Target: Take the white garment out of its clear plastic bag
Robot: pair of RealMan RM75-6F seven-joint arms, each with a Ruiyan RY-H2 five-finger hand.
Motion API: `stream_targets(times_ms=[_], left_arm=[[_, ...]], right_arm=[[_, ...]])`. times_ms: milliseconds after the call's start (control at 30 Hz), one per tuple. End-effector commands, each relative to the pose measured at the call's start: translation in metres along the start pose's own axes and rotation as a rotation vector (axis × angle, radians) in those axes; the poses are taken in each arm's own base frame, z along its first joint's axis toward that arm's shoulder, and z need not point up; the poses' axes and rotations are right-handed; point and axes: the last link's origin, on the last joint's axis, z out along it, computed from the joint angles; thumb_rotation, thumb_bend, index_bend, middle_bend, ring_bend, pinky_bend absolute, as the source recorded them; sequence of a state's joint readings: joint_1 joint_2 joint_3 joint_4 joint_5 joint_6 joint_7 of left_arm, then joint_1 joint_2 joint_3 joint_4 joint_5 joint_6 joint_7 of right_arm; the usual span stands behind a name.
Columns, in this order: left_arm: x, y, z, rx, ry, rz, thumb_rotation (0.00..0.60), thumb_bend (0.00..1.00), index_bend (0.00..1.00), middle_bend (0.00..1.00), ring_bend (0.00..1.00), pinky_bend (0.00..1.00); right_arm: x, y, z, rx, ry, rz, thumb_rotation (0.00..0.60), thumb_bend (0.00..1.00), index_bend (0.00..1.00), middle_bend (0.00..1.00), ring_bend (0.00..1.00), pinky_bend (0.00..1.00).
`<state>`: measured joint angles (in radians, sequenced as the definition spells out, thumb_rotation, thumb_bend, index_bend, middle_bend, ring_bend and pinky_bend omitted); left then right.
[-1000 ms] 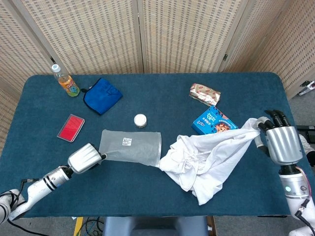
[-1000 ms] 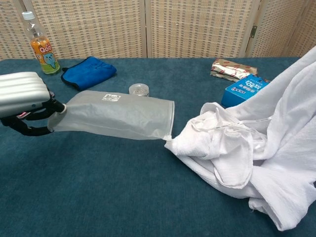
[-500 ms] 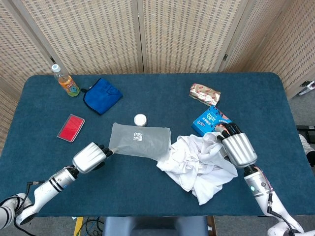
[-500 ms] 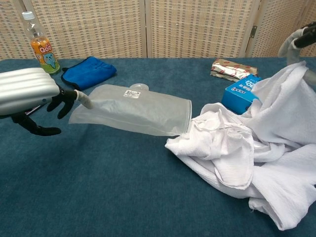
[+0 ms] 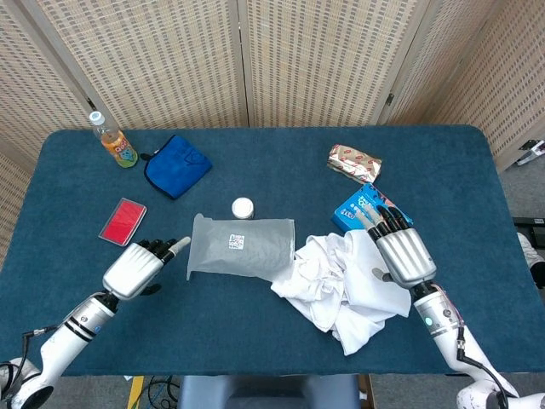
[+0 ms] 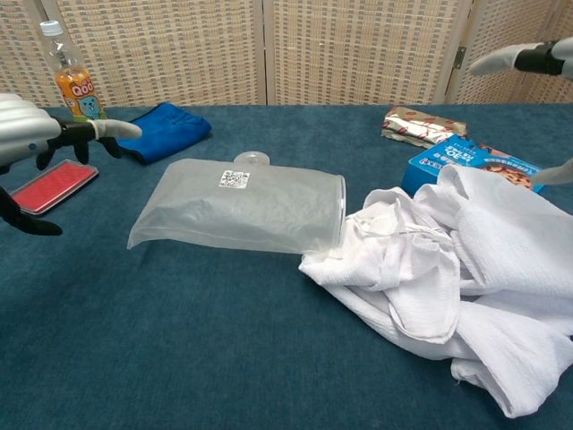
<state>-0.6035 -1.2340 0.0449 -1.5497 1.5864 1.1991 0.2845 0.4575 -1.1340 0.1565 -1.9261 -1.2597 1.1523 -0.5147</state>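
Note:
The clear plastic bag lies flat and empty in the middle of the table. The white garment is crumpled in a heap just right of the bag's open end, fully outside it. My left hand hovers left of the bag with fingers spread, holding nothing. My right hand is above the garment's right side, fingers extended and apart, with nothing in it.
A blue snack box sits behind the garment, a foil packet farther back. A small white jar stands behind the bag. A red card, a blue cloth and a drink bottle are at the left.
My left hand let go of the bag and rose a little; the bag dropped flat. My right hand released the garment, which settled into a heap, and its fingers spread.

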Motion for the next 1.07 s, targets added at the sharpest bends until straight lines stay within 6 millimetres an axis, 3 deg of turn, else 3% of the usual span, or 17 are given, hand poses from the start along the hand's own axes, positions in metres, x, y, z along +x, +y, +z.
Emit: stream_targets(times_ms=[33, 100, 200, 333, 633, 867, 1067], left_arm=[[0.008, -0.007, -0.006, 0.058, 0.02, -0.048, 0.6, 0.13, 0.0, 0.21, 0.33, 0.48], [0.012, -0.012, -0.011, 0.107, 0.035, -0.064, 0.6, 0.13, 0.0, 0.21, 0.33, 0.48], [0.015, -0.017, -0.019, 0.182, 0.048, -0.096, 0.6, 0.13, 0.0, 0.21, 0.33, 0.48], [0.015, -0.029, -0.035, 0.295, 0.059, -0.142, 0.6, 0.13, 0.02, 0.21, 0.33, 0.48], [0.003, -0.047, -0.087, 0.449, 0.03, -0.131, 0.6, 0.13, 0.1, 0.21, 0.33, 0.47], [0.001, -0.042, -0.12, 0.545, 0.013, -0.131, 0.6, 0.13, 0.1, 0.21, 0.32, 0.47], [0.0, -0.033, -0.138, 0.57, 0.027, -0.125, 0.6, 0.13, 0.11, 0.21, 0.33, 0.46]], right_arm=[[0.011, 0.012, -0.006, -0.018, 0.081, 0.009, 0.6, 0.0, 0.03, 0.08, 0.0, 0.09], [0.014, 0.02, -0.013, -0.029, 0.141, 0.003, 0.6, 0.04, 0.11, 0.14, 0.03, 0.12], [0.015, 0.034, -0.025, -0.051, 0.187, 0.013, 0.6, 0.19, 0.22, 0.22, 0.09, 0.2], [0.017, 0.055, -0.042, -0.104, 0.212, 0.001, 0.6, 0.29, 0.28, 0.25, 0.12, 0.23], [0.008, 0.097, -0.093, -0.211, 0.197, 0.014, 0.6, 0.32, 0.34, 0.29, 0.16, 0.25], [0.0, 0.107, -0.121, -0.25, 0.199, 0.043, 0.6, 0.33, 0.36, 0.3, 0.16, 0.25], [-0.002, 0.11, -0.132, -0.276, 0.197, 0.054, 0.6, 0.33, 0.37, 0.3, 0.16, 0.25]])
